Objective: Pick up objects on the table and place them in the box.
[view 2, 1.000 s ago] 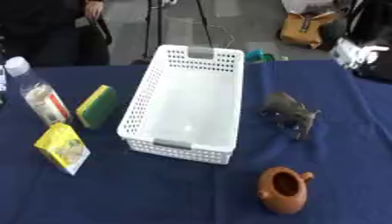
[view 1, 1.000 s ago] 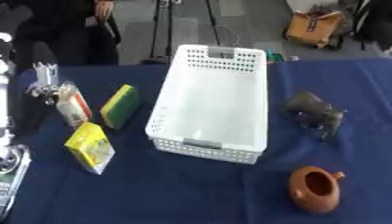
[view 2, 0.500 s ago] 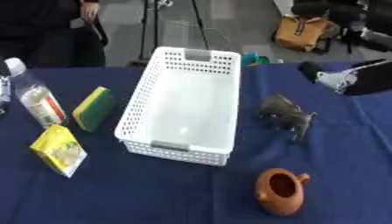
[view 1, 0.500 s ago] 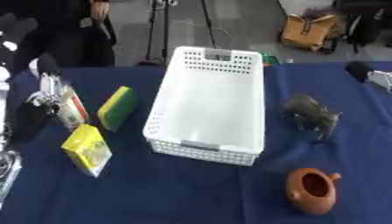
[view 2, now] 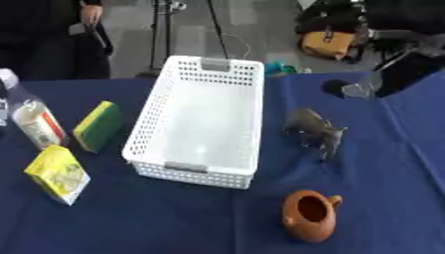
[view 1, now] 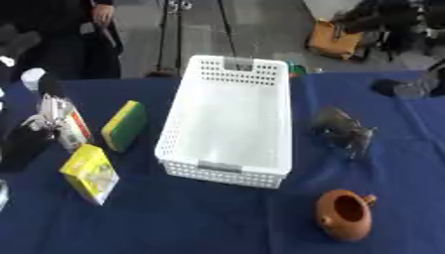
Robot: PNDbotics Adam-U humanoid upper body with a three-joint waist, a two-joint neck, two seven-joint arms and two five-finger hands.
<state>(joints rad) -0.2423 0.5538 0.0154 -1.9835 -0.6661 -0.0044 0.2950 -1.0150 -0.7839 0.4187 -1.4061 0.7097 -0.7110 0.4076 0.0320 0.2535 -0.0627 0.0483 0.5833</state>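
Right hand (view 2: 382, 85): blurred, above desk's (view 2: 174, 218) far right; fingers cannot be told.
Left hand (view 1: 26, 144): dark shape at left edge, unclear.
Box (view 1: 230, 119): mid-desk.
Grey animal figure (view 2: 315, 130): right of box.
Teapot (view 2: 309, 214): near right.
Sponge (view 2: 97, 125), yellow packet (view 2: 57, 173): left of box.

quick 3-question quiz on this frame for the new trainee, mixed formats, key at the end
1. True or false: the white basket already holds one of the objects.
2. Which object lies nearest the camera on the basket's right side? A) the grey animal figure B) the brown clay teapot C) the green and yellow sponge
3. Fill in: the yellow box lies on the blue cloth to the basket's ____ .

Key
1. False. The basket is empty.
2. B. The teapot sits closer than the figure; the sponge is on the left.
3. Left, in front of the sponge.
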